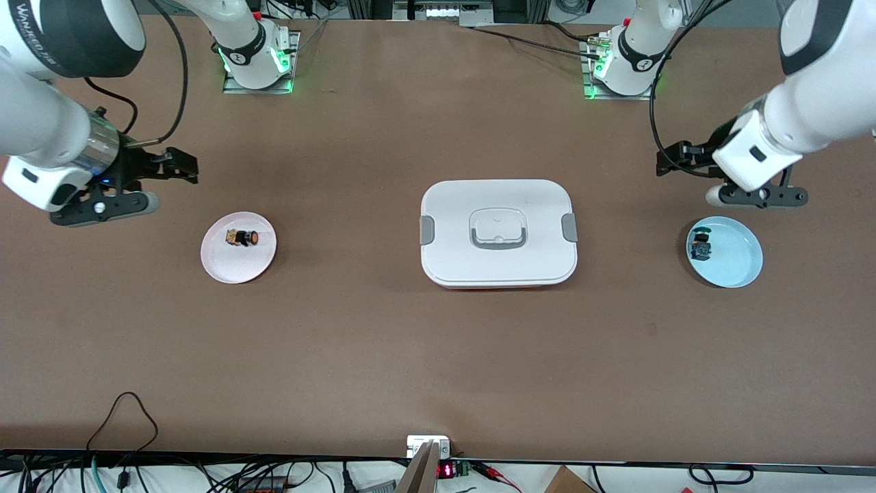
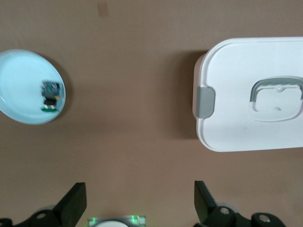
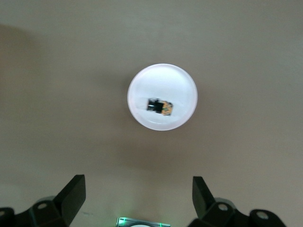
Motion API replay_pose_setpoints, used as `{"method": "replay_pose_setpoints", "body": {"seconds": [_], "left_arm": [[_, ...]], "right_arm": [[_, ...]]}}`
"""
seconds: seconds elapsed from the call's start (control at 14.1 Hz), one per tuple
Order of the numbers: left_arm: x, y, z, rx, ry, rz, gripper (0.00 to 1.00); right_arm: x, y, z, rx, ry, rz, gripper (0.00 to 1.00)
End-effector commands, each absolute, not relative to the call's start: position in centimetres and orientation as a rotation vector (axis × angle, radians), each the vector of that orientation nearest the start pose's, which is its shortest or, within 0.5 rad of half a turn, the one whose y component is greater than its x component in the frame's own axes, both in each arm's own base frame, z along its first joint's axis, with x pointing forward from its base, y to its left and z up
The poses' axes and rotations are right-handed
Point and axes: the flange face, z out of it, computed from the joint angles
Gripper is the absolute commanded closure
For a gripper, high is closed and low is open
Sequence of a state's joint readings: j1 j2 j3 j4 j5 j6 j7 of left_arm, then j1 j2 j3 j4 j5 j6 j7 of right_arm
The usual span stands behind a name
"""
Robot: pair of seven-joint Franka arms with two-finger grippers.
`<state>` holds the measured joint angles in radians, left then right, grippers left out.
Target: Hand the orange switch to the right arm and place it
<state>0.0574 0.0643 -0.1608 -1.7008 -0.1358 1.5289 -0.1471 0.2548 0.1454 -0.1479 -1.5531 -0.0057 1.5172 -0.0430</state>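
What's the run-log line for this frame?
orange switch: lying on pink plate, placed | right gripper: open, above table near pink plate | left gripper: open, above table near blue plate | handover: done

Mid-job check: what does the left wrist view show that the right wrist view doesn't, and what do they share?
Only the left wrist view: the small blue-and-green-topped switch lying on the round light-blue plate, and the white rectangular lidded box. Only the right wrist view: the tiny orange switch lying on the round pink plate. Both: brown table and that arm's own open gripper, left gripper, right gripper.
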Motion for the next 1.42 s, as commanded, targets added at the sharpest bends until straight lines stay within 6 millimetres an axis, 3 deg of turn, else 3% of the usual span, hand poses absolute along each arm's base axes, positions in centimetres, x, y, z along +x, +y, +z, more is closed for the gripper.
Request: {"method": "replay_pose_setpoints", "body": {"seconds": [0.0, 0.07, 0.14, 0.21, 0.35, 0.42, 0.57, 0.78, 0.92, 1.06, 1.27, 1.35], "left_arm": [[54.2, -4.9, 54.5, -3.246, -0.109, 0.448, 0.00], [53.7, -4.6, 55.4, -3.227, -0.134, 0.426, 0.00], [53.0, -4.3, 57.2, -3.211, -0.121, 0.373, 0.00], [52.5, -4.0, 57.6, -3.135, -0.096, 0.342, 0.00], [53.4, -5.5, 57.8, -3.064, -0.026, 0.252, 0.00], [52.4, -6.6, 59.7, -3.062, -0.009, 0.180, 0.00], [53.0, -6.1, 60.4, -3.111, -0.025, 0.141, 0.00], [53.2, -4.7, 63.0, -3.154, -0.077, 0.053, 0.00], [53.3, -5.3, 62.8, -3.147, -0.055, 0.061, 0.00], [53.4, -5.0, 62.5, -3.148, -0.060, 0.081, 0.00], [53.1, -5.0, 62.5, -3.145, -0.060, 0.112, 0.00], [52.9, -5.0, 62.6, -3.144, -0.064, 0.114, 0.00]], "right_arm": [[58.9, 1.1, 55.4, -3.157, -0.044, 0.242, 0.00], [59.5, -1.0, 55.6, -3.111, 0.029, 0.166, 0.00], [59.6, -2.0, 55.8, -3.079, 0.057, 0.139, 0.00], [59.5, -2.8, 55.9, -3.082, 0.070, 0.141, 0.00], [58.2, -3.5, 55.5, -3.100, 0.075, 0.168, 0.00], [57.7, -3.6, 55.6, -3.131, 0.063, 0.097, 0.00], [56.3, -3.5, 53.8, -3.127, 0.053, 0.021, 0.00], [56.4, -3.0, 55.4, -3.127, 0.052, 0.001, 0.00], [56.4, -3.0, 57.0, -3.126, 0.051, 0.037, 0.00], [56.6, -2.9, 57.3, -3.129, 0.048, 0.032, 0.00], [56.5, -0.3, 57.5, -3.131, -0.031, 0.054, 0.00], [56.5, -0.4, 57.9, -3.131, -0.039, 0.042, 0.00]]}}
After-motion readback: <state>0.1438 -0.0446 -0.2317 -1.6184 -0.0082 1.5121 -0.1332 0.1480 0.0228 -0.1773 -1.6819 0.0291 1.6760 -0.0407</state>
